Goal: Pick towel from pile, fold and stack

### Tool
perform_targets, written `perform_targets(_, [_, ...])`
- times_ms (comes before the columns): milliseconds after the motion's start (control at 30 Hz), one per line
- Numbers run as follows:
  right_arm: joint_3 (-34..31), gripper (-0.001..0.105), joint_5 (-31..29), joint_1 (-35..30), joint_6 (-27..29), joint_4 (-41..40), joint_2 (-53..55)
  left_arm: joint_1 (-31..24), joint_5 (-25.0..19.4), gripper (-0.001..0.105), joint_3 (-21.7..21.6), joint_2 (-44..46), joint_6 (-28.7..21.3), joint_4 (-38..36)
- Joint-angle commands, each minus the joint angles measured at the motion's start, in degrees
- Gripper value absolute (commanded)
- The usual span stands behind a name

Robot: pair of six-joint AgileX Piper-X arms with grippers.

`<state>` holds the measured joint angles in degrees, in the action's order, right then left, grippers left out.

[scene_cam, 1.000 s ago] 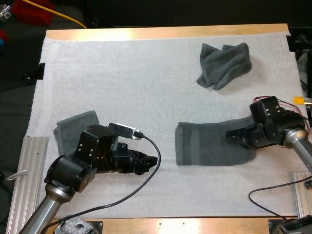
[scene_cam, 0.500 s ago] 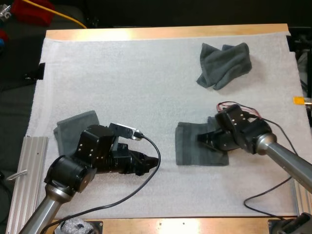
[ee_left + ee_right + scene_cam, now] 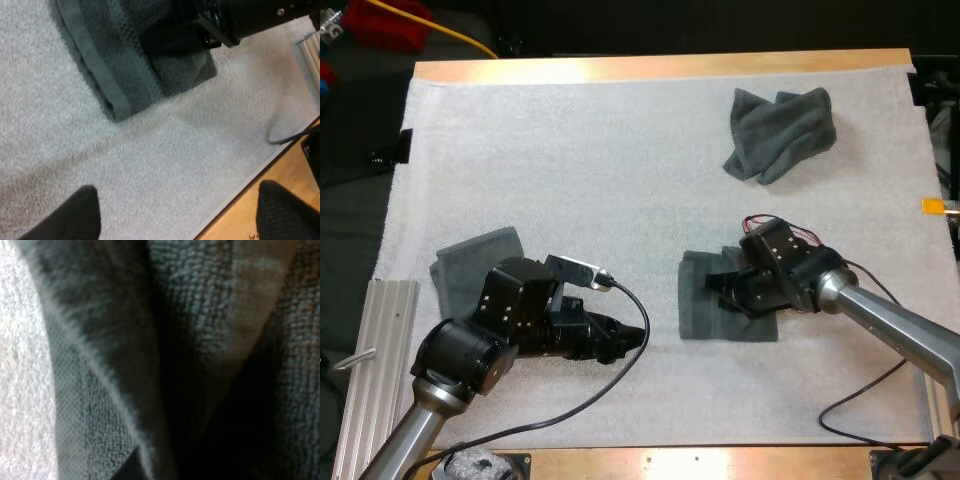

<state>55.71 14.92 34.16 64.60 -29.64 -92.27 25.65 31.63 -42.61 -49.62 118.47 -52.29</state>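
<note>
A dark grey-green towel (image 3: pixel 696 308) lies half folded at the mat's centre right. My right gripper (image 3: pixel 713 284) is shut on its doubled-over right end, held low over the towel's left half. In the right wrist view the towel's fabric (image 3: pixel 200 315) sits close up in folds. My left gripper (image 3: pixel 634 336) is held high over the bare mat left of that towel, open and holding nothing. Its fingertips (image 3: pixel 82 212) stand wide apart, with the towel (image 3: pixel 120 70) and the right gripper (image 3: pixel 195 32) beyond them. A crumpled towel (image 3: pixel 780 130) lies at the far right. A folded towel (image 3: pixel 470 258) lies behind my left arm.
The white mat (image 3: pixel 570 150) covers the wooden table. An aluminium rail (image 3: pixel 382 340) runs along the near left edge and another (image 3: pixel 940 400) along the near right. A black cable (image 3: pixel 620 380) loops over the mat near my left arm.
My right gripper has swept left across the mat, carrying the towel's right end over its left half. The towel is now about half as long. My left arm has barely moved.
</note>
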Motion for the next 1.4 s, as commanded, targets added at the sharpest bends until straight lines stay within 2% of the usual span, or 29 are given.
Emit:
perform_targets(0, [0.32,0.004,0.80,0.16,-0.46,-0.24,-0.58,0.17,0.30,0.063,-0.36,0.39,-0.44,0.11])
perform_targets(33, [0.32,0.006,1.24,0.16,-0.49,-0.09,-0.60,0.17,0.30,0.063,-0.36,0.39,-0.41,-0.03])
perform_targets(133, [0.32,0.019,3.17,0.16,-0.45,1.14,-0.83,0.17,0.30,0.063,-0.36,0.39,-0.41,-0.06])
perform_targets(267, [0.32,0.055,9.37,0.16,-0.45,4.63,-0.83,0.17,0.30,0.063,-0.36,0.39,-0.41,-0.06])
perform_targets(300, [0.32,0.061,11.64,0.16,-0.45,5.76,-0.83,0.17,0.30,0.063,-0.36,0.39,-0.41,-0.06])
perform_targets(367, [0.32,0.068,15.14,0.16,-0.34,7.48,-0.48,0.17,0.30,0.063,-0.36,0.39,-0.41,-0.06])
perform_targets(633, [0.32,0.067,16.37,0.16,-0.34,8.41,3.16,0.17,0.30,0.063,-0.36,0.39,-0.41,-0.06])
perform_targets(800, [0.10,0.067,21.53,0.16,-0.47,7.72,3.12,0.17,0.30,0.063,-0.36,0.39,-0.41,-0.06])
perform_targets(1233, [-0.24,0.067,22.02,0.16,-1.87,7.95,2.89,0.17,0.30,0.063,-0.36,0.39,-0.41,-0.06])
perform_targets(1367, [-0.24,0.067,18.13,0.16,-1.87,7.02,4.48,0.17,0.30,0.063,-0.36,0.39,-0.41,-0.06])
